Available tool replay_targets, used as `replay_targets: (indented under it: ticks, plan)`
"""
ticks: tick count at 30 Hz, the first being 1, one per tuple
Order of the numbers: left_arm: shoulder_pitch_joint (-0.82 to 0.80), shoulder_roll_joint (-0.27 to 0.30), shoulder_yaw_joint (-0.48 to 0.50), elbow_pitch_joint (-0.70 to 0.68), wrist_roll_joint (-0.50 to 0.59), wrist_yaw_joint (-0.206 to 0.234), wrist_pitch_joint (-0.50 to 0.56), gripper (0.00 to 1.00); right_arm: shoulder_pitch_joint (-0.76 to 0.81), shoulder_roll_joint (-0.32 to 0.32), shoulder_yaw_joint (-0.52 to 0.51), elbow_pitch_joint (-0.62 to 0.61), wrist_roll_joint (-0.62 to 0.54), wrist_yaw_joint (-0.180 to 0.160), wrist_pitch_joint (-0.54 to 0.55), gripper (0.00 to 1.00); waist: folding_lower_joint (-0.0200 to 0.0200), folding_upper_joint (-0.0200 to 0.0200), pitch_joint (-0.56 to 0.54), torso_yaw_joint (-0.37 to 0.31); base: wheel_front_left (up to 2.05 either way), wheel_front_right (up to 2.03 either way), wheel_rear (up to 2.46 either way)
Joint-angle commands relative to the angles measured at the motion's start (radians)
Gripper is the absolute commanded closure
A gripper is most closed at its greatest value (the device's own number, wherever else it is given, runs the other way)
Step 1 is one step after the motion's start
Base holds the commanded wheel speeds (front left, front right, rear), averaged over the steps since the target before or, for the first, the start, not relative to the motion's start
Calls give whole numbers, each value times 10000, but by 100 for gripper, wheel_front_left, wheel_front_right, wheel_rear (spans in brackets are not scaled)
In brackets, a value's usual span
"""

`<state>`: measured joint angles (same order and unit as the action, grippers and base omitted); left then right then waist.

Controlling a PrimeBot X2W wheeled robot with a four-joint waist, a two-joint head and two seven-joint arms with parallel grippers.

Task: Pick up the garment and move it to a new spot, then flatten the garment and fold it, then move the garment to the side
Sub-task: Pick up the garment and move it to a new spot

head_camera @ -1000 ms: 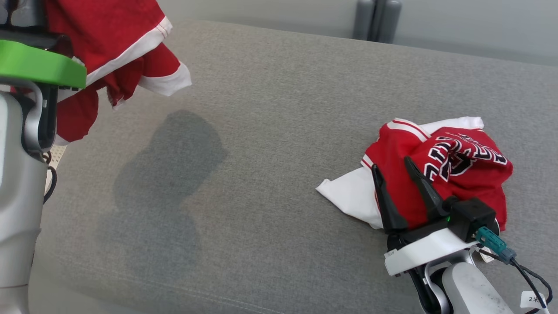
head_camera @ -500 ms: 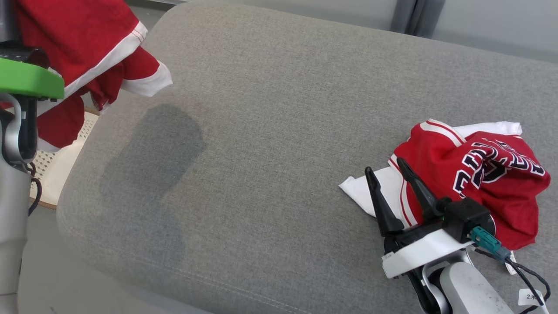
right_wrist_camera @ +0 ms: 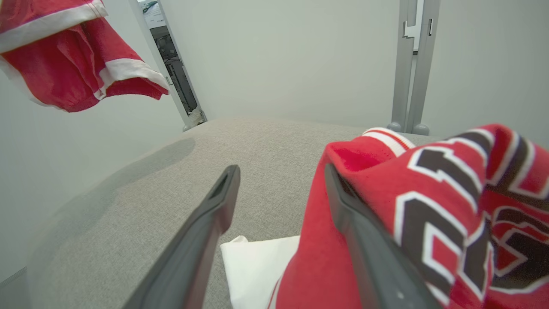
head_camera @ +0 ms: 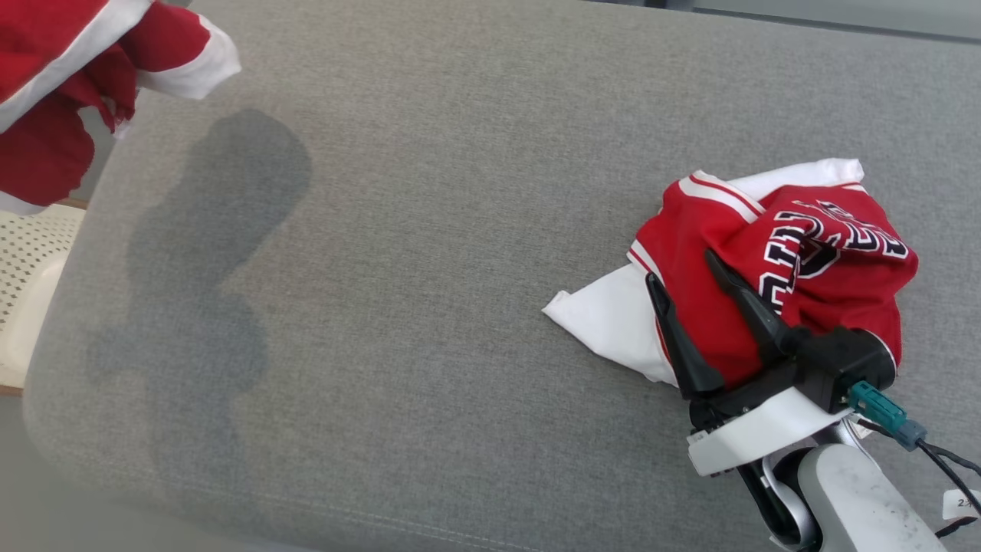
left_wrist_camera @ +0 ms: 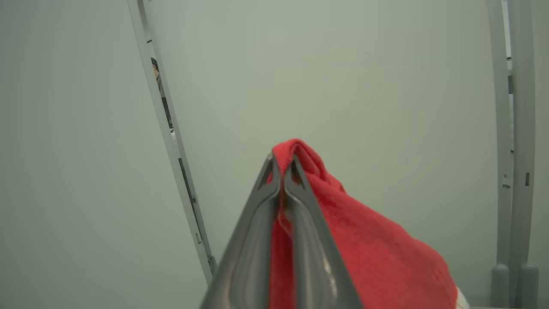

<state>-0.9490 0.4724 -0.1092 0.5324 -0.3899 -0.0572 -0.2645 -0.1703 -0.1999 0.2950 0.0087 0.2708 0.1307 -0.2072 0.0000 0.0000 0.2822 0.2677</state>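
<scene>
Jersey (head_camera: 835, 299) lettering crumpled, unreadable, cable tag (head_camera: 962, 504) approx. "2", cut off

A red fleecy garment with white trim bands (head_camera: 38, 153) hangs bunched in mid-air at the frame's upper left. A crumpled red jersey with black-and-white lettering (head_camera: 843, 307) lies heaped at middle right, its white part sticking out lower left.

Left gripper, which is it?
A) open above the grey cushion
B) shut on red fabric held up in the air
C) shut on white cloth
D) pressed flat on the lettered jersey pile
B: in the left wrist view the left gripper has its fingers closed together on the red garment, which hangs in the air with the wall behind it.
</scene>
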Motion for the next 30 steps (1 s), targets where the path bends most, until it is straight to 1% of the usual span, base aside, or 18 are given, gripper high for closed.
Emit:
replay_targets:
  ticks: [1,7,11,16,21,22,23,24,26,30]
  plan:
    - [-26,8,174,209,-58,-66,5,100,5,-94,-23,-247,-96,1,111,0,0,0,560,-590,0,0,0]
    - [256,-344,742,1091,87,-215,5,100,178,-253,-172,-1226,-235,1,467,0,0,0,1096,-1030,0,0,0]
    - [560,-768,1104,1654,211,-283,5,100,201,-330,-259,-1809,-351,1,689,0,0,0,1416,-1208,0,0,0]
    - [871,-1125,1452,2531,326,-344,6,100,155,-418,-368,-2300,-437,1,886,0,0,0,1710,-1304,0,0,0]
    - [967,-1340,1733,3727,279,-436,6,100,142,-417,-329,-2612,-516,1,1012,0,0,0,1858,-1377,0,0,0]
    - [960,-1350,1764,3875,289,-455,5,93,143,-412,-317,-2633,-522,1,1035,0,0,0,1861,-1388,0,0,0]
    - [953,-1367,1803,4018,330,-468,5,52,147,-403,-308,-2661,-534,1,1056,0,0,0,1860,-1396,0,0,0]
    - [940,-1385,1826,4071,379,-475,5,0,149,-396,-308,-2676,-538,1,1048,0,0,0,1854,-1395,0,0,0]
    - [913,-1393,1932,4010,494,-485,5,0,142,-386,-313,-2698,-558,1,1064,0,0,0,1813,-1375,0,0,0]
    - [832,-1251,2204,3314,746,-538,5,0,102,-353,-268,-2607,-564,1,990,0,0,0,1543,-1336,0,0,0]
